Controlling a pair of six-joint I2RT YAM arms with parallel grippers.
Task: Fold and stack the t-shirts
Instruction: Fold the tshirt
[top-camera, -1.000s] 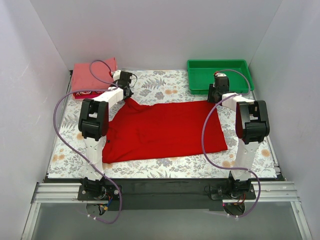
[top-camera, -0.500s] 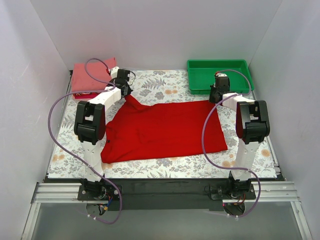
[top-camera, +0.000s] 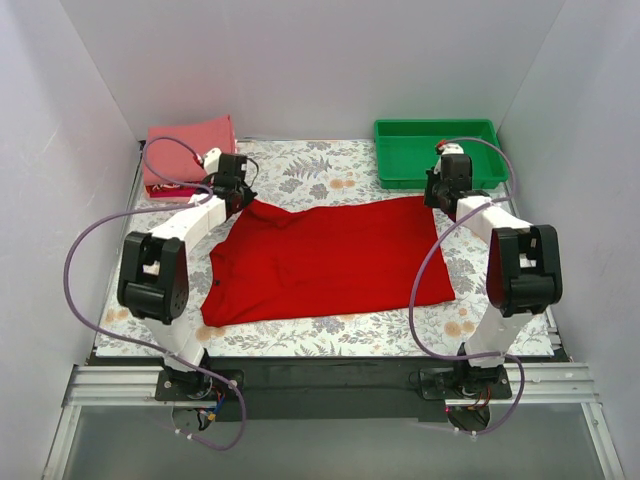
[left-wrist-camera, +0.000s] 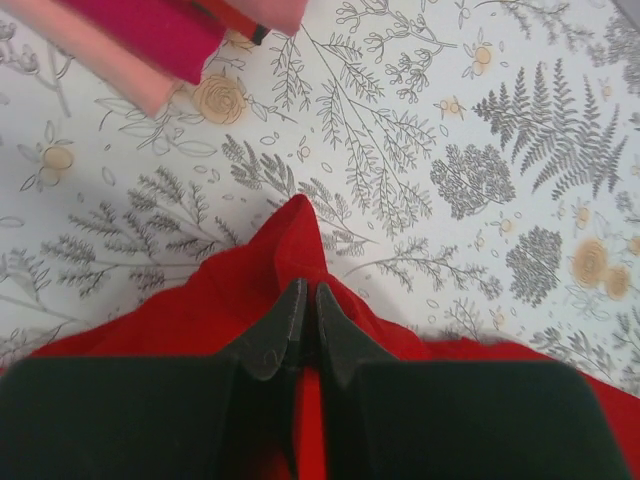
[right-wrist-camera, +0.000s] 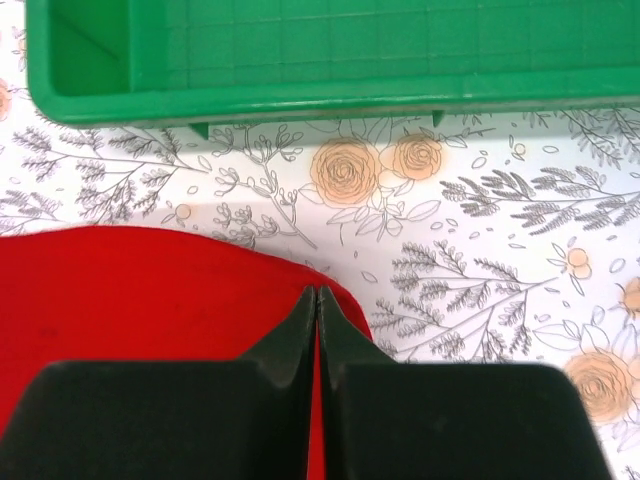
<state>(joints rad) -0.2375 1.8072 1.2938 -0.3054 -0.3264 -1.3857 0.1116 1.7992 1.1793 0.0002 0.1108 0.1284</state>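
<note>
Both jaws tight on far corners of red t-shirt (top-camera: 330, 260), left arm (top-camera: 195, 212) and right arm (top-camera: 478, 208) outstretched.

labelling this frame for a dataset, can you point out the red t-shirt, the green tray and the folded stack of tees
red t-shirt (top-camera: 330, 255), top external view, middle of the spread cloth
green tray (top-camera: 405, 150), top external view, bare floor at its left end
folded stack (top-camera: 200, 130), top external view, the salmon-pink tee on top

We see two matching limbs — the left arm (top-camera: 152, 280) and the right arm (top-camera: 522, 270) — each built of white links and chunky black joint housings on black bases (top-camera: 188, 382), with a loose lilac cable (top-camera: 67, 285) and matte black, wedge-shaped fingers (left-wrist-camera: 278, 335) tapering to thin tips.
</note>
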